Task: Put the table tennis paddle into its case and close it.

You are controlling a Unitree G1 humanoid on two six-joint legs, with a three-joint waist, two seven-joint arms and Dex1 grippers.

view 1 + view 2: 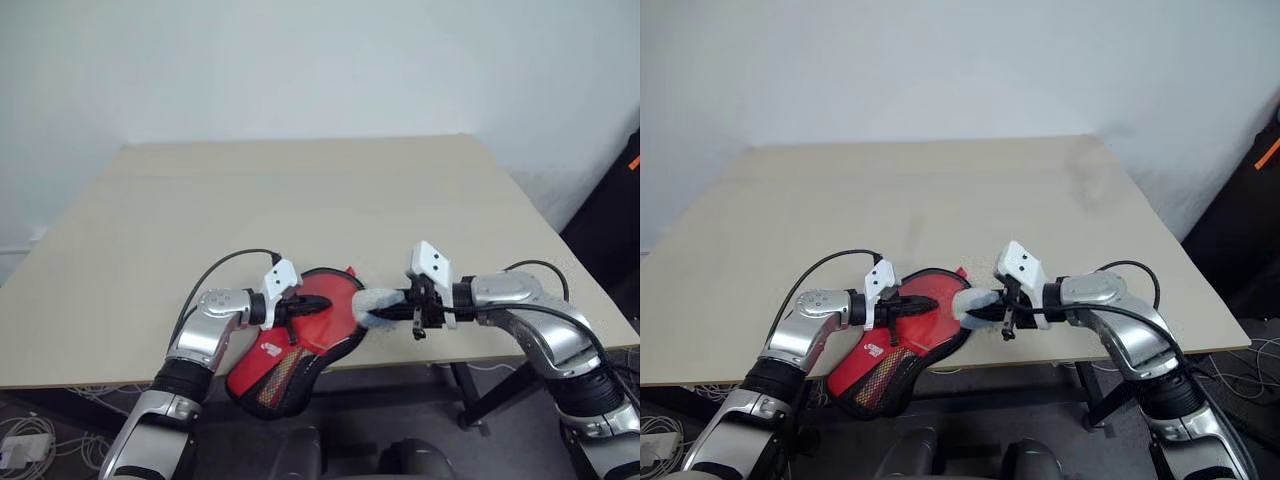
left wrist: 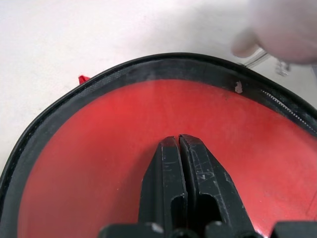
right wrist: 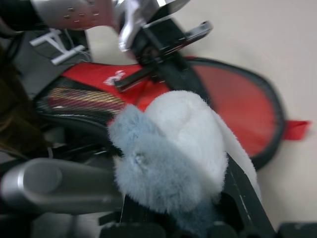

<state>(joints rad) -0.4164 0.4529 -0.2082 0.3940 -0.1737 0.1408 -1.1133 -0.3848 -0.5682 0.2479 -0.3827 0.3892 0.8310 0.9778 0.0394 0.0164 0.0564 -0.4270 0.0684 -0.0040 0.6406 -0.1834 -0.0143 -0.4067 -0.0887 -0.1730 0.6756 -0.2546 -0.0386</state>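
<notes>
Pale beige tabletop [image 1: 300, 200], rectangular, set against a white wall. Red case [image 1: 300, 345] with black edging, paddle-shaped, lying at the near edge of the tabletop, narrow mesh end overhanging the edge, white logo on the red face. Small red tab at its far rim. Left tool [image 1: 308, 306], black fingers closed together, resting on the red face of the case. Right tool [image 1: 372, 316] clamped on the grey-blue pom-pom pull [image 1: 378, 302] just beside the case's right rim. Cables on the floor, lower left.
</notes>
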